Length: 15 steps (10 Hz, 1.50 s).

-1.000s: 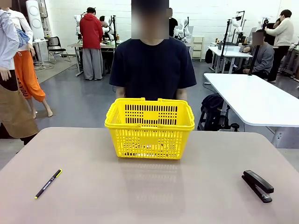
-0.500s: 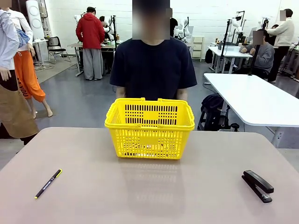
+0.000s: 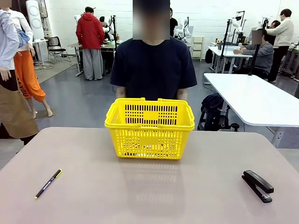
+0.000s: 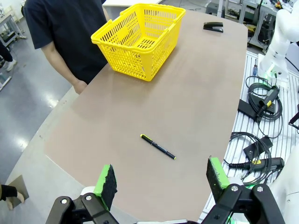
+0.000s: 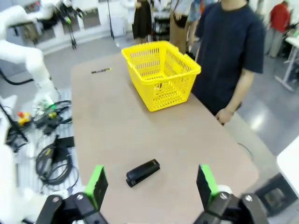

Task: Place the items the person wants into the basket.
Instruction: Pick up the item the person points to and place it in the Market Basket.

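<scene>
1. Two objects lie loose on the table [image 3: 149,196]: a thin black pen with a yellow tip [image 3: 47,184] near the left edge, and a black stapler [image 3: 257,185] near the right edge. Either may be a wanted item.
2. The yellow shopping basket [image 3: 149,127] stands at the middle of the far edge, handles folded down, right in front of the person [image 3: 153,65] in the dark navy t-shirt.
3. Through the lattice I cannot tell what the basket holds; the box cutter, marker and tape measure are not on the tabletop.
4. The person stands with arms down at the far edge; a hand [image 4: 80,86] hangs beside the table, pointing at nothing.
5. The left gripper [image 4: 163,178] hovers high above the near left edge, jaws spread wide, gripping nothing, the pen below it.
6. The right gripper [image 5: 152,184] hovers above the near right edge, jaws equally wide and empty, the stapler below between its pads.
7. Judgement: the placing step seems not to have begun.
8. The next move calls for a cue from the person; then the arms should pick up the pen or stapler.
</scene>
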Motion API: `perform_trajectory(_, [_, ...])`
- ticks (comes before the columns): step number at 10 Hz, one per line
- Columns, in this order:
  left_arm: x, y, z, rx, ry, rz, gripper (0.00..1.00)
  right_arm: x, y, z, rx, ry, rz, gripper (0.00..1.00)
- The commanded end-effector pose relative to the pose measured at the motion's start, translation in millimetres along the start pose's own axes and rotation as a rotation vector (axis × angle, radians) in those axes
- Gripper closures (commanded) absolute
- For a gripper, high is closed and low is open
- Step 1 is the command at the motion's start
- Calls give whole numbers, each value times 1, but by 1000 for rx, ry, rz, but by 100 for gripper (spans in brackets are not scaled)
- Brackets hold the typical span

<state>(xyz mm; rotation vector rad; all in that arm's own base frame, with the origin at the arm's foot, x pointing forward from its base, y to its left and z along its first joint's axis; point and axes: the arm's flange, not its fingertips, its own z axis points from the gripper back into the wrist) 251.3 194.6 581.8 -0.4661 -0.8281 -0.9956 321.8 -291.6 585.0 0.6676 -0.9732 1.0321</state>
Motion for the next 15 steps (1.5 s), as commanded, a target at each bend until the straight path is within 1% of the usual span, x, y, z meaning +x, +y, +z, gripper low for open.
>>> perform_trajectory(1, [0,0,1,-5,-18,-17,0,18,14,-12,-100,14,-195,0])
perform_trajectory(2, [0,0,1,-5,-18,-17,0,0,0,0,0,0,0,0])
perform_trajectory(15, [0,0,1,-5,-18,-17,0,0,0,0,0,0,0,0])
